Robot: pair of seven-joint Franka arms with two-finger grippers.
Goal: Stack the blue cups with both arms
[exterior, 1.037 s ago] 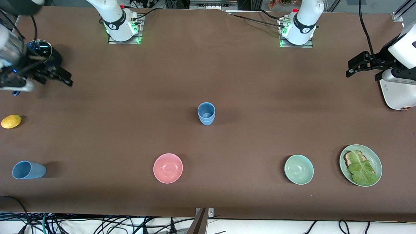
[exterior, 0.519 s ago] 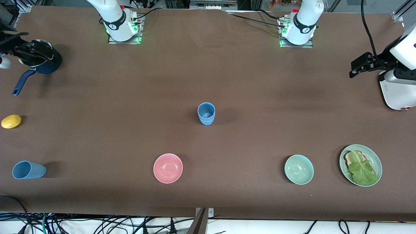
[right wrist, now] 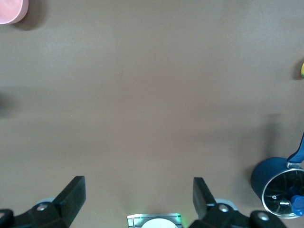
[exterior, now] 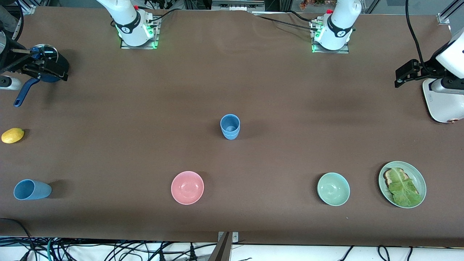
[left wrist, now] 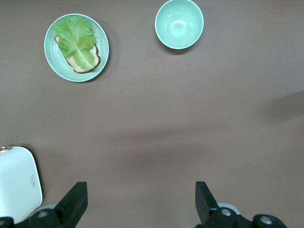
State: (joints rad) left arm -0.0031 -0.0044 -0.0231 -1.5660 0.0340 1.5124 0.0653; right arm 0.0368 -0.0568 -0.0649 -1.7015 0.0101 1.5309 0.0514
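One blue cup (exterior: pixel 32 189) lies on its side near the front camera at the right arm's end of the tabletop (exterior: pixel 232 90); farther off, mid-table, two nested cups (exterior: pixel 230 127) stand upright. Both grippers are well apart from every cup, jaws wide open and empty: right gripper (exterior: pixel 54 70) over the saucepan (exterior: pixel 49 65), left gripper (exterior: pixel 404 74) beside the toaster (exterior: pixel 444 103). Recommendation: the right arm should grip the fallen cup across its wall, upright it, then lower it squarely into the stack.

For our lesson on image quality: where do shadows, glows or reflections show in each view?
Front view: green glow at both arm bases, soft shadow beside the stacked blue cups. Left wrist view: even light, faint shadow bands on the table. Right wrist view: reflections on the saucepan's glass lid.
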